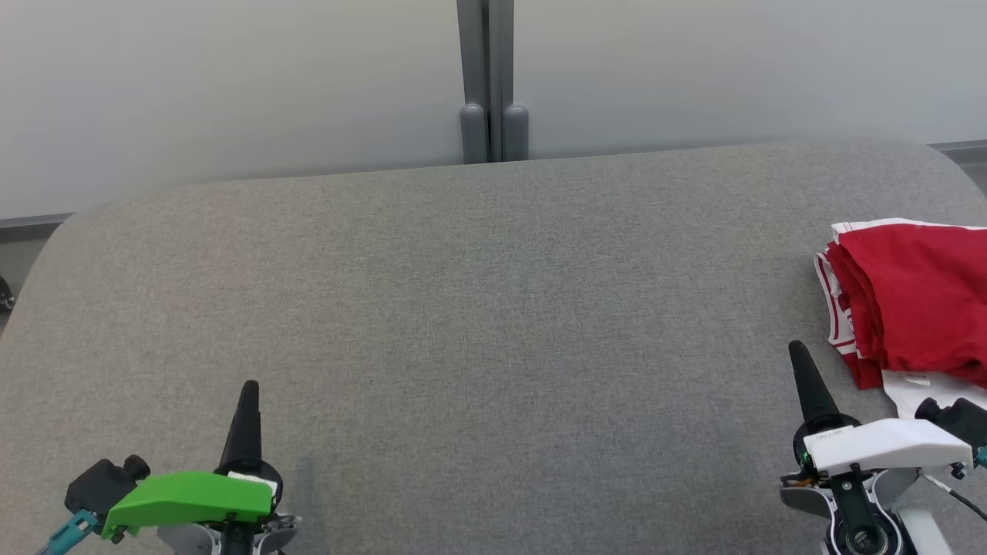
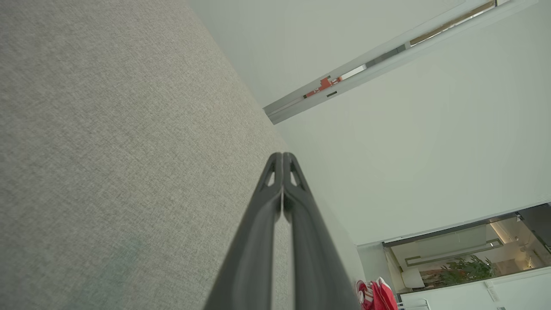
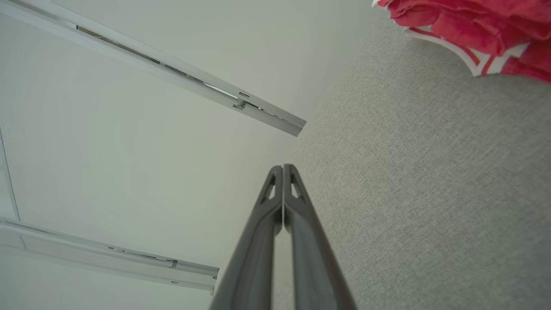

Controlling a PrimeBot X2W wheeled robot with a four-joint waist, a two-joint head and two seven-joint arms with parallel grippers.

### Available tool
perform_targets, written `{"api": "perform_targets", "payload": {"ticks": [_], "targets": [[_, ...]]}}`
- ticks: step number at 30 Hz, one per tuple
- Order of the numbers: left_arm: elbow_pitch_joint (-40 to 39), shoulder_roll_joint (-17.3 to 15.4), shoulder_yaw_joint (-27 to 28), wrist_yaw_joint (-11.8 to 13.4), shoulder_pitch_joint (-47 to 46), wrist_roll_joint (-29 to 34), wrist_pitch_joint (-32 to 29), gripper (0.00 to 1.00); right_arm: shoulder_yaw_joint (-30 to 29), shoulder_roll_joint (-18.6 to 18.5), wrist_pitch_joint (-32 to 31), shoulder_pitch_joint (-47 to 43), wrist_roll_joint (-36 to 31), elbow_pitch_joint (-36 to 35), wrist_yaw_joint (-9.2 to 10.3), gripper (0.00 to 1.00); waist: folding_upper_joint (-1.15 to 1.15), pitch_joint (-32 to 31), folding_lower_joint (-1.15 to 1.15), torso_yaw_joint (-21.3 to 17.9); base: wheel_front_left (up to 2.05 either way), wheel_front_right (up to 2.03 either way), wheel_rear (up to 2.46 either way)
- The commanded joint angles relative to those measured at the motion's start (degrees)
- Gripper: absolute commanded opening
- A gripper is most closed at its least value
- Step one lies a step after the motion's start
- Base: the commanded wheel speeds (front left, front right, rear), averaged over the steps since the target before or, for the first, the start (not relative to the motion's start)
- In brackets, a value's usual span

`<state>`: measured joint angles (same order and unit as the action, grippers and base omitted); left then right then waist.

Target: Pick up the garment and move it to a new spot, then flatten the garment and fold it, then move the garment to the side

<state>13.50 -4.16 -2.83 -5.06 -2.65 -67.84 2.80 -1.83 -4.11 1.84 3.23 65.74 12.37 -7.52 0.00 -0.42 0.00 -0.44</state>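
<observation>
Head view: the red garment (image 1: 917,301) lies in stacked layers at the right edge of the grey desk (image 1: 478,308), near the right gripper (image 1: 798,354). The left gripper (image 1: 248,393) is well apart.

Left wrist view: fingers pressed together, empty.

Right wrist view: fingers pressed together, garment near but untouched.

Judgement: folding and setting aside appear done, and nothing evidently remains.

Left end effector (image 2: 283,156) closed above grey table (image 2: 107,150); red garment (image 2: 379,295) beyond.
</observation>
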Motion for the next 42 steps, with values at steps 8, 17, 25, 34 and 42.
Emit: {"api": "perform_targets", "payload": {"ticks": [8,17,25,34,42], "targets": [[-0.20,-0.31,1.64,-0.75,-1.88,-5.12,-1.45,0.00,-0.90,0.08,-1.53,1.62,5.31,-0.01,0.03,0.00,0.00,0.08,0.00,0.06,0.00,0.00,0.00],[-0.07,-0.28,2.79,-1.14,-2.34,-9.31,-2.73,0.00,-1.54,0.22,-2.85,2.04,9.69,0.33,0.03,0.00,0.00,0.17,0.00,0.12,0.00,0.00,0.00],[0.05,-0.23,3.89,-1.47,-2.61,-12.89,-3.83,0.00,-2.10,0.35,-3.91,2.27,13.43,0.62,0.03,0.00,0.00,0.25,0.00,0.18,0.00,0.00,0.00],[0.17,-0.16,4.95,-1.73,-3.01,-16.51,-5.01,0.00,-2.65,0.48,-5.01,2.44,17.23,0.91,0.02,0.00,0.00,0.33,0.00,0.24,0.00,0.00,0.00],[0.27,-0.09,5.90,-2.02,-3.26,-19.52,-5.99,0.00,-3.15,0.54,-6.03,2.79,20.38,1.16,0.02,0.00,0.00,0.41,0.00,0.30,0.00,0.00,0.00]]}}
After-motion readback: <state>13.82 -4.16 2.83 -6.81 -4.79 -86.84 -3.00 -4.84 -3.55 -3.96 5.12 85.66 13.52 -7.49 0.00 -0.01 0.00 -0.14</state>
